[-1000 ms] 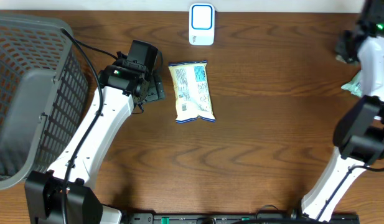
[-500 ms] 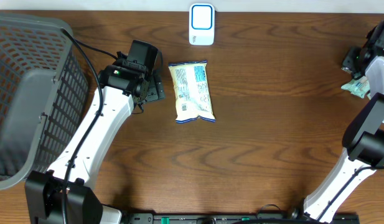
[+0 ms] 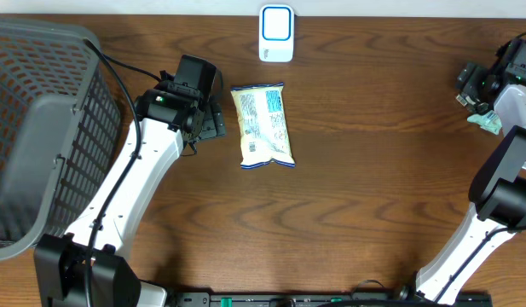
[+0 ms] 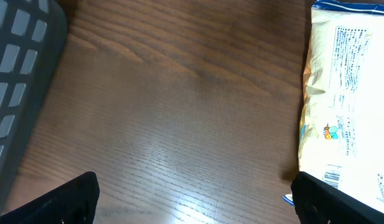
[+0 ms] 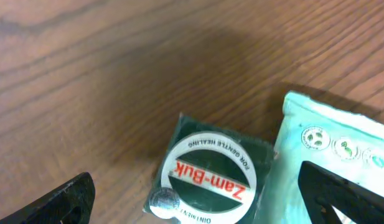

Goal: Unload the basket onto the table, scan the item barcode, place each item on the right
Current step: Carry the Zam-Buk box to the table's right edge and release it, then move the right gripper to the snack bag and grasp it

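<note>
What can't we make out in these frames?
- Snack bag barcode: left wrist view, tiny at the bottom edge; overhead too small to read.
- Zam-Buk tin: right wrist view, lower rim cut by the bottom edge; overhead too small to pick out.
- Teal packet: right wrist view, cut by the right edge, print too small.
- Basket inside: overhead, blurred, cut by the left edge.

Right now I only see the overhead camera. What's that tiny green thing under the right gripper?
Observer: The right wrist camera shows a dark green square tin lying flat on the table. Its round label reads Zam-Buk.
Operator: And what does the left wrist camera see?
Observer: The printed side of the snack bag, with a small barcode facing up near its lower corner.
</note>
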Available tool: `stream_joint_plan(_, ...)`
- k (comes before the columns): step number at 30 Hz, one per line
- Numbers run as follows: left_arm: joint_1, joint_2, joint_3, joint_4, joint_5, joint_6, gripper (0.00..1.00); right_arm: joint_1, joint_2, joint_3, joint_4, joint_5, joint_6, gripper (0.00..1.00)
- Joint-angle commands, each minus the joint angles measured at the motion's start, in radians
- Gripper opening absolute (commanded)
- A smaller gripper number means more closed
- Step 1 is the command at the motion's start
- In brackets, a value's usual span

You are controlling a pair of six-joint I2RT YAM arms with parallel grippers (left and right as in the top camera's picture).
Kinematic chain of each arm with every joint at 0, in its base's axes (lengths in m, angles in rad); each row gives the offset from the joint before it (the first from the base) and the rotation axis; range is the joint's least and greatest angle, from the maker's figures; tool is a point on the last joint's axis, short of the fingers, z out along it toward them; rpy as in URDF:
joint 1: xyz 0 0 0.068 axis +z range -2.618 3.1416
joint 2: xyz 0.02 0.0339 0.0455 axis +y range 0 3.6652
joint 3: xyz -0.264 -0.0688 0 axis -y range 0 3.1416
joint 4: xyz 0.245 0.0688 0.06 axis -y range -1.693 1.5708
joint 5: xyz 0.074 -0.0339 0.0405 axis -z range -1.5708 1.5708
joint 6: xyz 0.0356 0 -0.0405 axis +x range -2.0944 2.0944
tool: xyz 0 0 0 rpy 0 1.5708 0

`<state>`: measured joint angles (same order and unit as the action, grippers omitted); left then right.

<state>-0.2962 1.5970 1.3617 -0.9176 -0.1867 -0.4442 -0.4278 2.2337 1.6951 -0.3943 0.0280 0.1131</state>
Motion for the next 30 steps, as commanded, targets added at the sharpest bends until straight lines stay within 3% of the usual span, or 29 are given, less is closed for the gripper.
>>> stream_joint_plan(1, 0.002, -0.01, 0.004, -0.005, -0.016, 0.006, 0.98, -0.001, -0.046, 0.019, -0.021, 0.003, -0.017, 0.99)
stream_joint_plan(8, 0.002, -0.01, 0.004, -0.005, -0.016, 0.006, 0.98, 0.018, -0.23, 0.019, -0.057, -0.188, -0.016, 0.99)
stream_joint_plan(17, 0.002, -0.01, 0.004, -0.005, -0.016, 0.006, 0.98, 0.13, -0.346, 0.016, -0.212, -0.826, -0.014, 0.99)
stream_joint_plan(23, 0.002, -0.01, 0.004, -0.005, -0.016, 0.006, 0.98, 0.308, -0.293, -0.015, -0.319, -0.82, -0.053, 0.95)
stream_joint_plan(30, 0.002, -0.01, 0.004, -0.005, -0.016, 0.006, 0.98, 0.525, -0.147, -0.046, -0.314, -0.82, -0.159, 0.93)
